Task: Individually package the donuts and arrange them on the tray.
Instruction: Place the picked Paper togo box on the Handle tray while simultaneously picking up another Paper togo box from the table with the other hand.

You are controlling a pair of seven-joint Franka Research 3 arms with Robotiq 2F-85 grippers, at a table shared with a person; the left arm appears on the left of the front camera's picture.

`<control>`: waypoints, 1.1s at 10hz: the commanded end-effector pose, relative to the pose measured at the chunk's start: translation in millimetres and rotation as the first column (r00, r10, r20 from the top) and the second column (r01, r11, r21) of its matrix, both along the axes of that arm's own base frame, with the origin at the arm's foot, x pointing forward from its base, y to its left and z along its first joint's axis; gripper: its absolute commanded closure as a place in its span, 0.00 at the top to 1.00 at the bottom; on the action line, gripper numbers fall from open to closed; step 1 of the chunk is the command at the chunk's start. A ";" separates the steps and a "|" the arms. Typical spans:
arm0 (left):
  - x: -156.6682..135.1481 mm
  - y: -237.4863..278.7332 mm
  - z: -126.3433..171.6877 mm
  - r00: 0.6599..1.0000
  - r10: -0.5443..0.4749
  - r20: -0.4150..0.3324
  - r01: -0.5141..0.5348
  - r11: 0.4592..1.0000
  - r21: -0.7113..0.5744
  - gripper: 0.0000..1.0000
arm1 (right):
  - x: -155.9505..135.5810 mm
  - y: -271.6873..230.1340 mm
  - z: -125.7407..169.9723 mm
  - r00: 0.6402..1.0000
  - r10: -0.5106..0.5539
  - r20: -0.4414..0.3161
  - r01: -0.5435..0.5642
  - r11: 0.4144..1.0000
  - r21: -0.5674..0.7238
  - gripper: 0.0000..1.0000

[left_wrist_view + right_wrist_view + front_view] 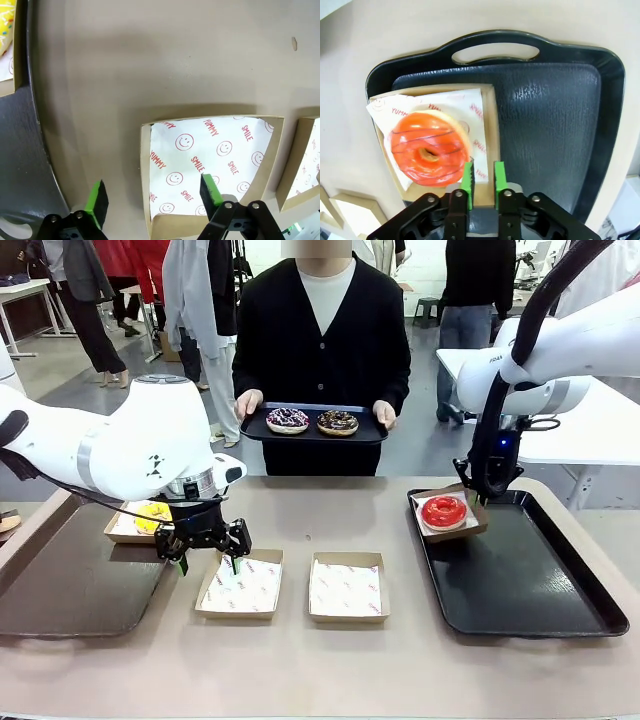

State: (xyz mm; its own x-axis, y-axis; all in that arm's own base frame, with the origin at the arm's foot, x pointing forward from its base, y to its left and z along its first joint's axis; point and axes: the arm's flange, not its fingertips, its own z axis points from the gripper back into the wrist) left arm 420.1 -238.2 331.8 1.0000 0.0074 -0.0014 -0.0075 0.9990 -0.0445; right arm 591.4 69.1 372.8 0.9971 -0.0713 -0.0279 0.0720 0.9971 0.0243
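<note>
A yellow-iced donut [153,515] [5,25] lies in a paper-lined box on the left tray [60,590]. My left gripper [209,560] [154,197] stands open, its fingers on either side of the left wall of an empty lined box [240,585] [210,165]. A red-iced donut [443,510] [427,155] sits in its box [487,125] at the far-left corner of the right tray [530,580] [555,130]. My right gripper [480,495] [483,179] is at that box's wall with its pads slightly parted. A person holds a small tray [260,430] with two donuts [287,420] [337,423].
A second empty lined box [346,588] [305,165] stands mid-table beside the first. The person stands at the far edge, both hands on the small tray. Bare tabletop lies between the boxes and the far edge.
</note>
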 end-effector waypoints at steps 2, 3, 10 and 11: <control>3.9 3.2 -5.9 1.000 -0.003 -0.010 0.003 1.000 -0.028 0.35 | 5.1 1.1 -0.9 1.000 -0.004 -0.009 0.004 1.000 0.027 1.00; 4.9 3.3 -7.2 1.000 -0.003 -0.014 0.003 1.000 -0.024 0.36 | 4.7 0.4 -1.2 1.000 -0.005 -0.008 0.005 1.000 0.028 1.00; 4.5 3.4 -7.6 1.000 0.002 -0.013 -0.002 1.000 -0.006 0.00 | -1.6 -0.5 -0.8 1.000 0.002 0.002 -0.002 0.999 0.035 1.00; 4.7 3.6 -7.7 1.000 0.003 -0.014 -0.003 1.000 -0.003 0.00 | -2.6 -0.6 -0.6 1.000 0.000 0.001 0.000 0.999 0.035 1.00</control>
